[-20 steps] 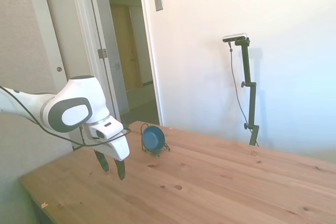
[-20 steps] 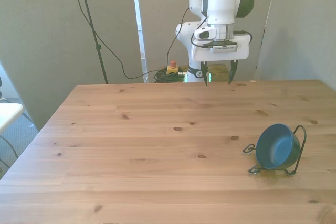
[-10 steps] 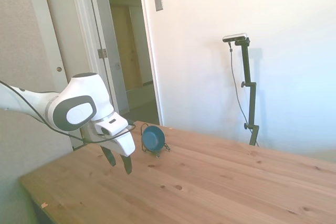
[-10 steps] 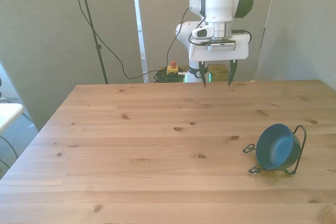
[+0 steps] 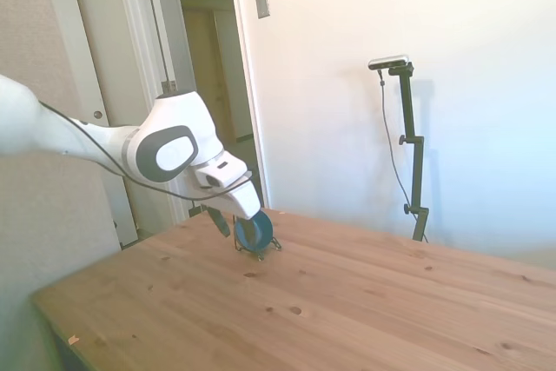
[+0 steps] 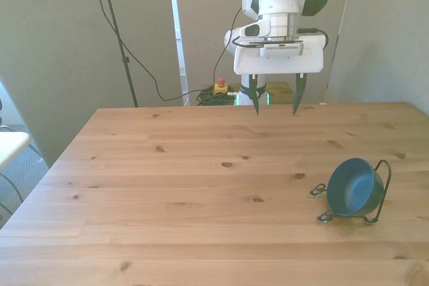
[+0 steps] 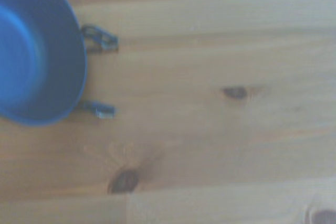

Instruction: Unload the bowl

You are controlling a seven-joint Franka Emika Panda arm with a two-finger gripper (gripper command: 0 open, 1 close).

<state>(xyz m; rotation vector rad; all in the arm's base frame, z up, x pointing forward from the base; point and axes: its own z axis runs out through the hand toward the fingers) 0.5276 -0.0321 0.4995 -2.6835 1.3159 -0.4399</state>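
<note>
Smooth round bowl (image 6: 353,188) (wire-cradled, tilted).

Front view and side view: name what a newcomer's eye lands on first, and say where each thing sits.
The white arm's gripper hangs open above the table's far edge. The teal-blue bowl stands on its side in a thin black wire stand near the front view's right. Neither touches the other.

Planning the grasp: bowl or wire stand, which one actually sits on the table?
The wire stand: its feet rest on the table. The bowl stands on edge, propped in it.
</note>
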